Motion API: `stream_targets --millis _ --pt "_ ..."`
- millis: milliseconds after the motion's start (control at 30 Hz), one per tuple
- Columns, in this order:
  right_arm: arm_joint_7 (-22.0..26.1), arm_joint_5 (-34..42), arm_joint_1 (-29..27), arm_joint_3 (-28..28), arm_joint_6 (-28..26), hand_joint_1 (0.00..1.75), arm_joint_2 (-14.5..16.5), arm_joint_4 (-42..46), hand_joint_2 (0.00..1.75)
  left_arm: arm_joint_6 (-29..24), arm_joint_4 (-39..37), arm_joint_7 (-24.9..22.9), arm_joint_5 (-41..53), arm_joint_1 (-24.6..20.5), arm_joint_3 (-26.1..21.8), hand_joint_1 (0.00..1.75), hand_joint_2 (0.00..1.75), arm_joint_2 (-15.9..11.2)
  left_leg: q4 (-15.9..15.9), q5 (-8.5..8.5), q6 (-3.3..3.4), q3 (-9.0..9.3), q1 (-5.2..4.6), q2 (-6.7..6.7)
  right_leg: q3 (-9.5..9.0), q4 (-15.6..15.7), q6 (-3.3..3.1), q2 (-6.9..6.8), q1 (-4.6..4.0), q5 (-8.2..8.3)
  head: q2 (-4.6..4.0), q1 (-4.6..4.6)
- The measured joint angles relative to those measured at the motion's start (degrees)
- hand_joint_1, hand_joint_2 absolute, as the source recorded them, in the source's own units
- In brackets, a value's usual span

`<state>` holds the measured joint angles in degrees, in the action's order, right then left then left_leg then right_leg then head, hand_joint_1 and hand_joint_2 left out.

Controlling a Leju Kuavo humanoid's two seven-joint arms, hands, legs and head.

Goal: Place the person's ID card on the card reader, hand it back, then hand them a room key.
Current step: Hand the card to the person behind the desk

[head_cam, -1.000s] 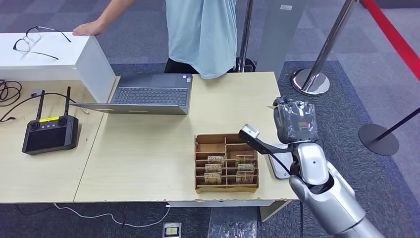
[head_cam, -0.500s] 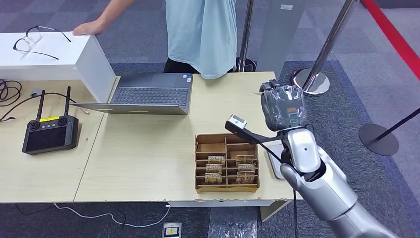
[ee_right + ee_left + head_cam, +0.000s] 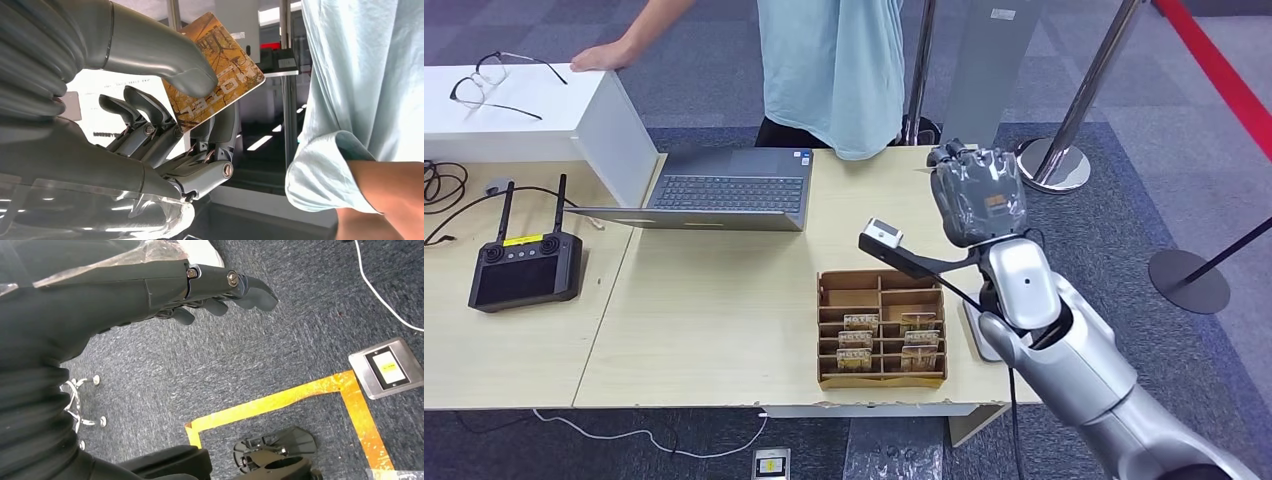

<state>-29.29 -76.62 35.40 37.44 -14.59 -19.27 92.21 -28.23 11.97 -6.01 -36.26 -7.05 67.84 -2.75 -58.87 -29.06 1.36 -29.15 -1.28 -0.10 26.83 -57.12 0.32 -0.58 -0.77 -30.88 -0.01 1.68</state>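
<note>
the right robot hand [image 3: 976, 192] was raised above the far edge of the bench [image 3: 714, 300], close to the person [image 3: 829, 70] in a light blue shirt who stood on the other side. in the right wrist view this robot hand [image 3: 165, 125] pinched one room key [image 3: 215, 70], a golden-brown card with the word "hotel" on it, between the thick thumb and the darker fingers [image 3: 150, 130]. the card was held up in the air, near the person's sleeve and arm but not touching them.

the left robot hand [image 3: 210, 290] hung over the grey carpet, holding nothing, with its fingers a little curled and apart.

on the bench stood one cardboard box [image 3: 882, 328] with small compartments. i counted six cards standing in it, three in the left column and three in the right column, all in the nearer rows. just beside the box, on its right, lay one flat white card reader [image 3: 984, 335], partly hidden by the right arm. i could not see an id card on it.

one open laptop [image 3: 724, 188] was near the person. further left there was one black controller [image 3: 524, 265] with two antennas, and one pair of glasses [image 3: 494, 82] lay on one white box [image 3: 554, 115], where one hand of the person [image 3: 604, 55] rested.
</note>
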Motion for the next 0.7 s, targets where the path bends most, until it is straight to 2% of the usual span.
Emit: stream_targets --millis 700 --pt "-1.82 1.13 1.01 2.70 1.56 1.75 -0.37 0.04 1.75 2.15 -0.01 -2.03 1.73 0.07 0.02 0.00 1.75 0.39 0.00 0.00 0.00 0.01 0.00 0.01 0.01 0.01 0.00 0.00 0.00 0.00 0.00 0.00"
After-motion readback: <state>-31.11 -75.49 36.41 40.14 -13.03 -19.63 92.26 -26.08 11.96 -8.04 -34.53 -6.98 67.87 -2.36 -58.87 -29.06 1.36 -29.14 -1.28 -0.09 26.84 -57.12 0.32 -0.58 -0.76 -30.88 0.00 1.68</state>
